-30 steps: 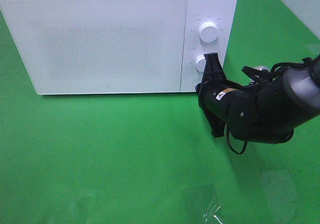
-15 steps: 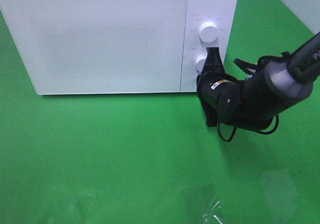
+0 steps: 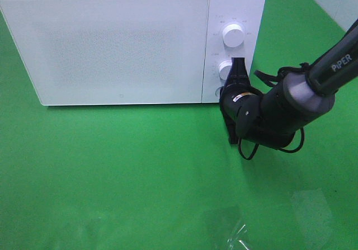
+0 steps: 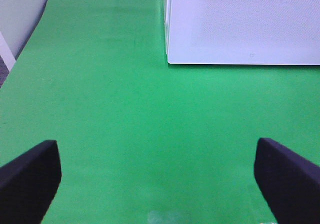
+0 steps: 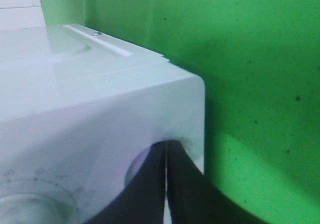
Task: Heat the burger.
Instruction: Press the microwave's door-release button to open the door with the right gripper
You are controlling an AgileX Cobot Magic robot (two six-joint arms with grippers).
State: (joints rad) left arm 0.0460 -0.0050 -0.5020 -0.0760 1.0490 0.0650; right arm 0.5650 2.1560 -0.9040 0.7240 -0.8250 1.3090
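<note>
High view: over the last second the right arm has swung in behind the right gripper (image 3: 239,66). Its clenched tips stay at three o'clock of the microwave's (image 3: 131,43) lower knob (image 3: 225,70), touching or just beside it, so setting the timer looks under way. The microwave is closed and the burger shows nowhere. It is presumably inside, toward nine o'clock of that gripper.

Left wrist: the left gripper (image 4: 159,178) is spread wide, holding nothing, above the green mat (image 4: 125,108).

Right wrist: the shut fingers press against the microwave's front, low near its corner.
</note>
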